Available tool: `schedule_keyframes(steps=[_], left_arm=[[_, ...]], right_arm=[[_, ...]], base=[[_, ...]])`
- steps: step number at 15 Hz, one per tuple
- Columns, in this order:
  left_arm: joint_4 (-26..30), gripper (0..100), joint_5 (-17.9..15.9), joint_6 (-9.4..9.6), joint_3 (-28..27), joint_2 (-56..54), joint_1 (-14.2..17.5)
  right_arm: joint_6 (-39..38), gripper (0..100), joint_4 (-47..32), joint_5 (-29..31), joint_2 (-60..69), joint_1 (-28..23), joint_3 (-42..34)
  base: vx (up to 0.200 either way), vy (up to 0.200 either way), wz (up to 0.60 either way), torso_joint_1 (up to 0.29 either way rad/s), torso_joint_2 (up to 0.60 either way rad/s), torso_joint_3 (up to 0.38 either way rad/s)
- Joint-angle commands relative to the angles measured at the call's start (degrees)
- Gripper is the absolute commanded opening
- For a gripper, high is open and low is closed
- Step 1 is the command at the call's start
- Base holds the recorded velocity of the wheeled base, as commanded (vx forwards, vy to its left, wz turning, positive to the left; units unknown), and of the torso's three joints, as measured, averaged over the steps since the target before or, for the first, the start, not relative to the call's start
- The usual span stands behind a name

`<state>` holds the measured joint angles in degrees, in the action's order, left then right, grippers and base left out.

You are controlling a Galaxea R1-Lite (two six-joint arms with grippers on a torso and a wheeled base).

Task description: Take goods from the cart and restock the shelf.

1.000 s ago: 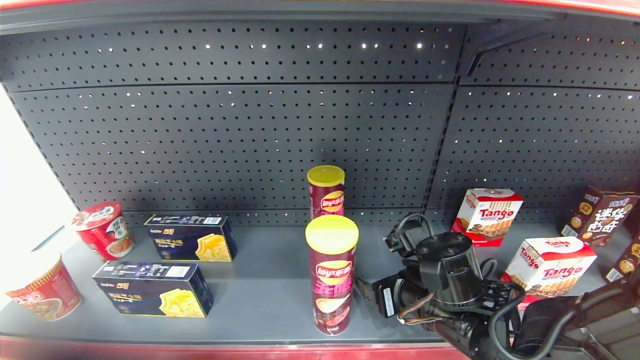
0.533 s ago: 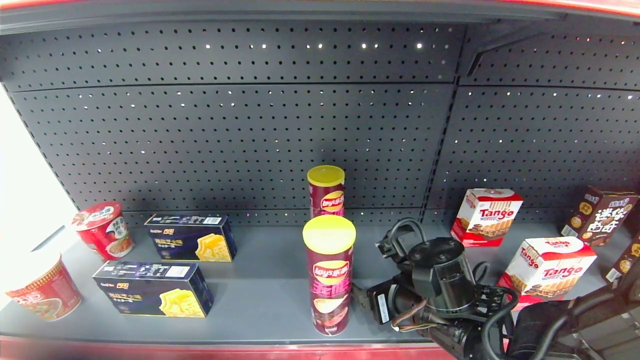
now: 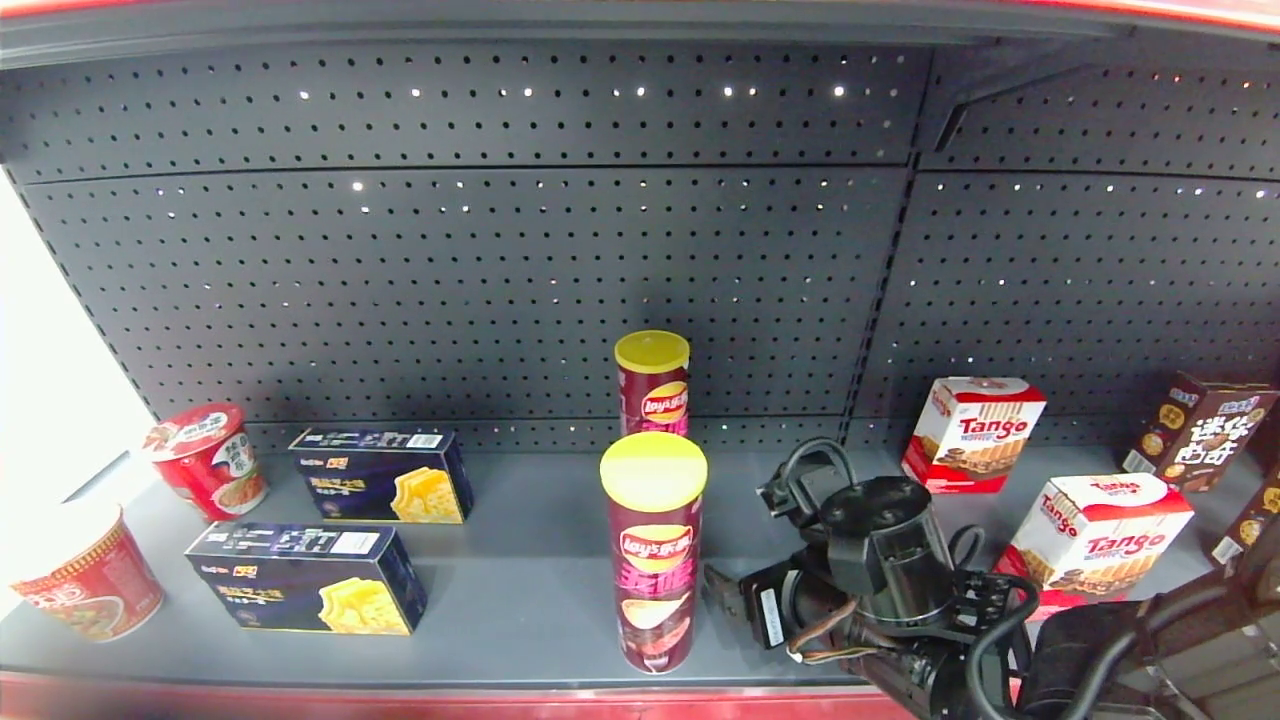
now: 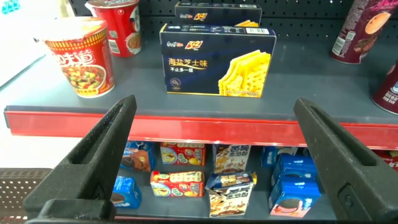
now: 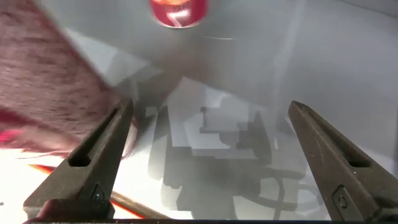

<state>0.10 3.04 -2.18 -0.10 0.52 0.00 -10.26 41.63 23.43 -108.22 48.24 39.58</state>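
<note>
The shelf [image 3: 520, 560] carries the front chips can [image 3: 655, 560], upright near the front edge. It is probably light and stiff yet easy to tip, so the middle of its body is the best place to hold. The right end effector [image 5: 208, 115] is just beside it, wide open and empty; the left end effector [image 4: 214, 106] is wide open too.

left claw [image 4: 215, 104], right claw [image 5: 210, 107]: spread wide
</note>
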Motion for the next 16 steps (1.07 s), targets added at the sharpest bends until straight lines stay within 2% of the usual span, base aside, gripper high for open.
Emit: schedule_keyframes(steps=[1,5,8,11,14,16], left_arm=[[-0.01,100,0.04,-0.02,0.01,0.09,0.00],[-0.01,100,0.04,-0.02,0.01,0.09,0.00],[-0.01,100,0.04,-0.02,0.01,0.09,0.00],[-0.01,100,0.04,-0.02,0.01,0.09,0.00],[-0.01,100,0.04,-0.02,0.01,0.09,0.00],[-0.01,100,0.04,-0.02,0.01,0.09,0.00]], right_arm=[[0.07,100,0.12,0.12,1.69,-1.39,-0.74],[0.77,100,0.47,-0.23,7.41,-5.87,-1.17],[6.31,100,-0.06,-2.42,18.57,-10.09,-1.44],[7.54,100,-1.82,-4.18,29.29,-11.24,-5.92],[9.39,100,-1.99,-4.45,42.56,-11.41,-16.56],[9.30,100,-2.34,-4.53,48.10,-13.52,-18.31]], base=[[0.000,0.000,0.00,0.000,0.00,0.000],[0.000,0.000,0.00,0.000,0.00,0.000],[0.000,0.000,0.00,0.000,0.00,0.000],[0.000,0.000,0.00,0.000,0.00,0.000],[0.000,0.000,0.00,0.000,0.00,0.000],[0.000,0.000,0.00,0.000,0.00,0.000]])
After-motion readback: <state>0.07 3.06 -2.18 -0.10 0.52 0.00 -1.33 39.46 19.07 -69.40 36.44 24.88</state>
